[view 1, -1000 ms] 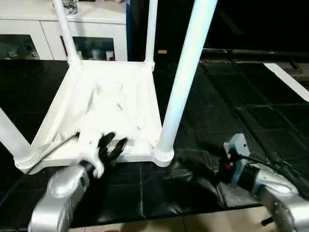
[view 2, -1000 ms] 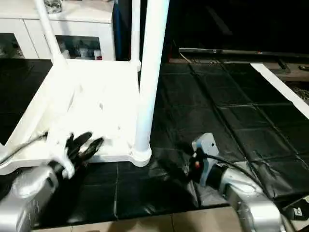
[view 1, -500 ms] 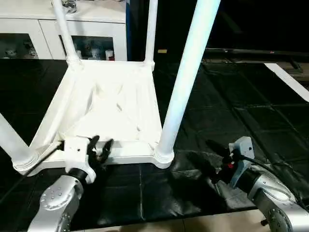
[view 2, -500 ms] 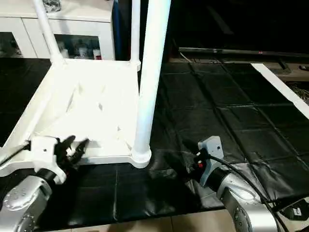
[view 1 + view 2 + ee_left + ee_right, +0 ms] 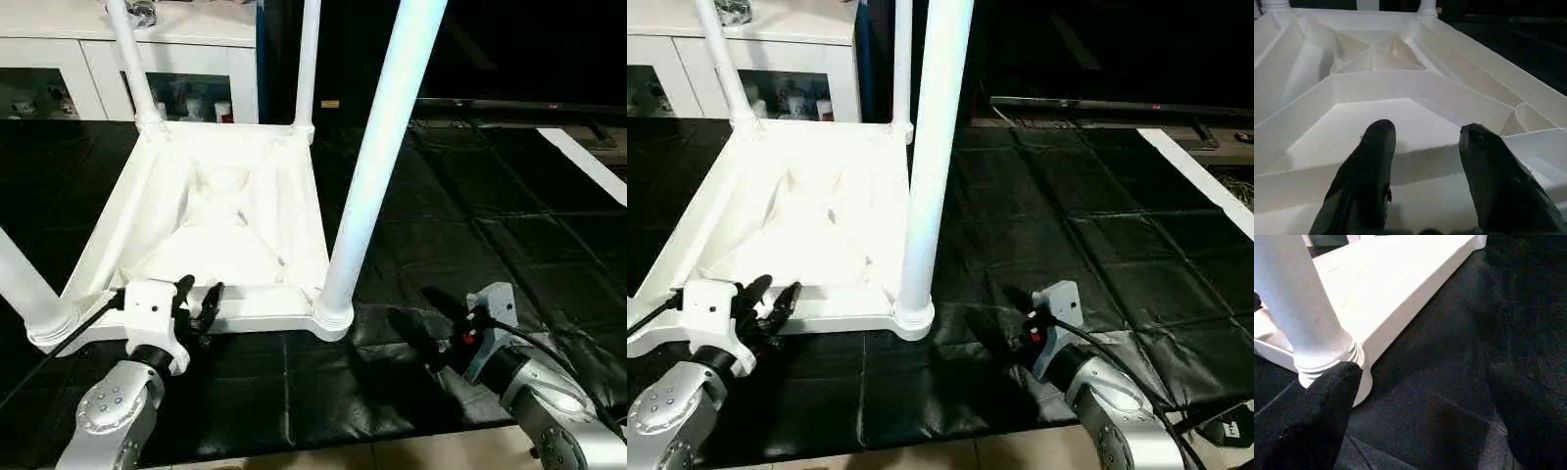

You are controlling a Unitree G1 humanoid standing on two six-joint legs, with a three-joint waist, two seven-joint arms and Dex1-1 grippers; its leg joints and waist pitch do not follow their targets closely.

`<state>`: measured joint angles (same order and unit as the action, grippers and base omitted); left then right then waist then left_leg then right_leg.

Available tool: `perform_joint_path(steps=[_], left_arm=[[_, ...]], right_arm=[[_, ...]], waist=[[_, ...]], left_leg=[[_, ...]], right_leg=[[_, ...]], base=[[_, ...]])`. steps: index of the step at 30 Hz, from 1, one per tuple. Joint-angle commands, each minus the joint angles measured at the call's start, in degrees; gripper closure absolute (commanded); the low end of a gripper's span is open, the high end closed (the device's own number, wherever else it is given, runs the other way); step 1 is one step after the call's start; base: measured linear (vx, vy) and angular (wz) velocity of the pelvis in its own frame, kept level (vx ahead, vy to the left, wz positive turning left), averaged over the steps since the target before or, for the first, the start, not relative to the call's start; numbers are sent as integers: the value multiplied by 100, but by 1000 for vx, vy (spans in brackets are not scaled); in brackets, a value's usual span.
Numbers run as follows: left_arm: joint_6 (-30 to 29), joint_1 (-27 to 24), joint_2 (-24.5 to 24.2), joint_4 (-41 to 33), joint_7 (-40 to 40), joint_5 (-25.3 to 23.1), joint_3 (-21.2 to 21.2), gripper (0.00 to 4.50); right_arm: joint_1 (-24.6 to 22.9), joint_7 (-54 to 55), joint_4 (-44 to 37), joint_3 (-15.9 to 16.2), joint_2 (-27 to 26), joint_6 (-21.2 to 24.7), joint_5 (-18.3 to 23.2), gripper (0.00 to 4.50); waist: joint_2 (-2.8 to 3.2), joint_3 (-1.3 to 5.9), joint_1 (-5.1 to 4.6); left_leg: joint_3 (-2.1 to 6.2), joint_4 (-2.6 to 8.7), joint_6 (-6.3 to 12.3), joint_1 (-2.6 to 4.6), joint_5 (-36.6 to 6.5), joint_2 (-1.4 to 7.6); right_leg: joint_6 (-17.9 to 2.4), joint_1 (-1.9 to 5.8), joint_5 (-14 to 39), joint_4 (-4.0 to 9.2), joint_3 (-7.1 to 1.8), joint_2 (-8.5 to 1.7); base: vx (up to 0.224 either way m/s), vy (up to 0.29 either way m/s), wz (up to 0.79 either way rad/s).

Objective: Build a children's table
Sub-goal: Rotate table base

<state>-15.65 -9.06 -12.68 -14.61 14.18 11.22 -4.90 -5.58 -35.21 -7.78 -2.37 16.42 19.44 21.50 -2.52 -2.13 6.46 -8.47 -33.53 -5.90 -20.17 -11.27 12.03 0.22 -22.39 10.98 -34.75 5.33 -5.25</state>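
The tabletop [image 5: 225, 225] lies upside down on the black mat [image 5: 470, 245] with all four legs [image 5: 377, 166] standing in its corner sockets. The left gripper [image 5: 199, 303], half open and empty, hovers at the near rim; the right gripper [image 5: 428, 318], wide open, hangs over the mat near the front right leg. A careless nudge could lever a loosely seated leg out. The mat is creased and glossy. A white cabinet [image 5: 118, 69] stands behind.
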Motion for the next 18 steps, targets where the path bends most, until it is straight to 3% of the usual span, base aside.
perform_joint_path(steps=[1, 3, 5, 10, 12, 13, 14, 15, 16, 17, 18], left_arm=[[36, 46, 10, -56, -8, 28, -33, 210], [33, 77, -42, 8, 63, -2, 43, 210], [24, 213, -82, 124, 177, 15, 128, 210], [38, 421, -287, 140, 500, 93, 161, 210], [103, 634, -394, 218, 657, 154, 82, 210], [121, 767, -420, 312, 730, 255, -6, 210], [135, 856, -454, 386, 781, 299, -51, 210], [155, 918, -508, 438, 831, 298, -60, 210], [157, 1021, -604, 497, 900, 284, -65, 210], [131, 1079, -619, 553, 939, 345, -108, 210], [109, 1119, -620, 599, 968, 396, -146, 210]], right_arm=[[70, 66, 62, -137, 26, -75, 13, 0], [132, 65, 117, -112, 46, -87, -7, 0], [261, 79, 183, -114, 16, -71, 30, 0], [435, 281, 139, -75, -97, -52, -19, 0], [507, 263, 58, 67, -149, -52, -82, 0], [549, 279, 20, 99, -156, -39, -103, 0], [580, 291, -2, 112, -155, -30, -113, 0], [605, 298, -20, 114, -143, -28, -121, 0], [663, 314, -57, 112, -118, 5, -119, 0], [705, 322, -68, 94, -103, 51, -98, 0], [733, 334, -71, 84, -91, 84, -78, 0]], waist=[[50, 185, 11], [64, 179, 5], [18, 179, -11], [35, 197, -30], [77, 217, -43], [60, 221, -45], [101, 216, -61], [49, 228, -65], [60, 230, -64], [237, 237, -61], [159, 241, -96]], left_leg=[[-2, 503, 55, -48, -1933, 89], [-2, 504, 46, -44, -1976, 87], [-9, 503, 56, -39, -1944, 90], [-13, 503, 18, -33, -1799, 91], [-15, 499, -7, -31, -1716, 95], [-20, 497, -8, -33, -1678, 90], [-31, 499, -26, -26, -1678, 82], [-34, 487, -26, -21, -1650, 82], [-34, 493, -26, -29, -1582, 79], [-14, 490, -69, -14, -1545, 88], [-37, 476, -57, -16, -1500, 90]], right_leg=[[-202, 189, 2380, 593, -266, -242], [-193, 182, 2416, 601, -265, -237], [-168, 172, 2467, 601, -270, -236], [-227, 174, 2232, 566, -281, -235], [-292, 185, 2002, 538, -287, -226], [-336, 193, 1878, 523, -286, -221], [-367, 188, 1789, 529, -290, -207], [-379, 196, 1746, 515, -287, -209], [-406, 213, 1686, 492, -292, -212], [-478, 210, 1538, 455, -301, -227], [-494, 216, 1409, 486, -302, -213]], base=[[0, 0, 0], [0, 0, 0], [0, 0, 0], [0, 0, 0], [0, 0, 0], [0, 0, 0], [0, 0, 0], [0, 0, 0], [0, 0, 0], [0, 0, 0], [0, 0, 0]])
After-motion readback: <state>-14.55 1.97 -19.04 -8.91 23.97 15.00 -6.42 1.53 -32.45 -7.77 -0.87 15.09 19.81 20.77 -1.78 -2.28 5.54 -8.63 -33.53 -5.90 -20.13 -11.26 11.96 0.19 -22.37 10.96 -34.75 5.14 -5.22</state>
